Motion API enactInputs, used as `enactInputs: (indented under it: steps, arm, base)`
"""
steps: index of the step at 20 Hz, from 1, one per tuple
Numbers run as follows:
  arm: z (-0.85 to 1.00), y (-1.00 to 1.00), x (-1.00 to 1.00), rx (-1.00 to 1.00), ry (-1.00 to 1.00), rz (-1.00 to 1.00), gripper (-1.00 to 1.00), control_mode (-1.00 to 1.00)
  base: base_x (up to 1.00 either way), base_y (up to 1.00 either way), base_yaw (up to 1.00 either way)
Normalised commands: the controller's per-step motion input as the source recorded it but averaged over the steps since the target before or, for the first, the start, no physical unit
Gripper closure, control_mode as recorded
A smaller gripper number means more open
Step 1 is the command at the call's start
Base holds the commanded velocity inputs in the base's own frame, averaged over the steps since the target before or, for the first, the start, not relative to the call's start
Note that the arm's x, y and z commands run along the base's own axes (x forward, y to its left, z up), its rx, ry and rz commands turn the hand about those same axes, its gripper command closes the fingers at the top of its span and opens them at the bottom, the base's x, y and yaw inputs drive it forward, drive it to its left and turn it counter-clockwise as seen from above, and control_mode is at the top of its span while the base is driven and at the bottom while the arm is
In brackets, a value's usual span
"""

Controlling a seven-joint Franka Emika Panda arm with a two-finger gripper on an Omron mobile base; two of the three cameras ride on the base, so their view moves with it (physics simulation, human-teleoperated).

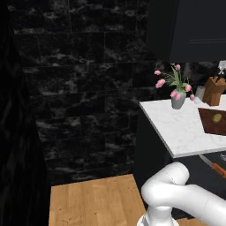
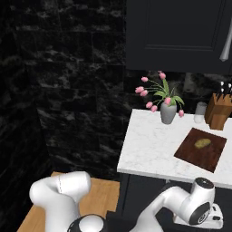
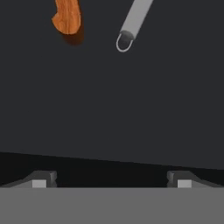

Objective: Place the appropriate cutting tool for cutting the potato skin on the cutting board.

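Note:
The dark reddish-brown cutting board (image 2: pixel 199 157) lies flat on the white marble counter (image 2: pixel 149 145), with the small yellow-tan potato (image 2: pixel 202 143) on it; board (image 1: pixel 211 128) and potato (image 1: pixel 216 118) also appear at the right edge of the left base view. Below the counter's front edge lies a knife with an orange wooden handle (image 1: pixel 218 168). The hand view looks onto a dark flat surface holding that orange handle (image 3: pixel 68 18) and a grey metal handle ending in a wire loop (image 3: pixel 132 24). My gripper (image 3: pixel 111 180) is open, well short of both handles, holding nothing.
A grey vase of pink tulips (image 2: pixel 168 112) stands at the counter's back left. A lighter brown knife block (image 2: pixel 218 113) and a small glass (image 2: pixel 200 112) stand at the back right. Dark cabinets hang above; a black stone wall is on the left, over wooden floor (image 1: pixel 92 201).

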Motion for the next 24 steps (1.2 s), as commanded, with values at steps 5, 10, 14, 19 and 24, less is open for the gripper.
enactInputs:
  steps: [5, 10, 14, 19, 24]
  arm:
    - [0.0, 0.13, -0.43, 0.0, 0.0, 0.03, -1.0, -1.0]
    - [0.02, 0.13, -0.34, 0.0, 0.0, 0.01, -1.0, -1.0]
    - [0.47, 0.0, 0.27, 0.01, -0.01, -0.01, -1.0, -1.0]
    - [0.59, -0.18, 0.8, 0.03, 0.0, -0.03, -1.0, -1.0]
    - [0.05, -0.23, 0.64, 0.03, -0.1, -0.08, -1.0, -1.0]
  base:
    - [0.0, 0.0, 0.0]
    - [0.0, 0.0, 0.0]
    - [0.0, 0.0, 0.0]
    - [0.0, 0.0, 0.0]
    - [0.0, 0.0, 0.0]
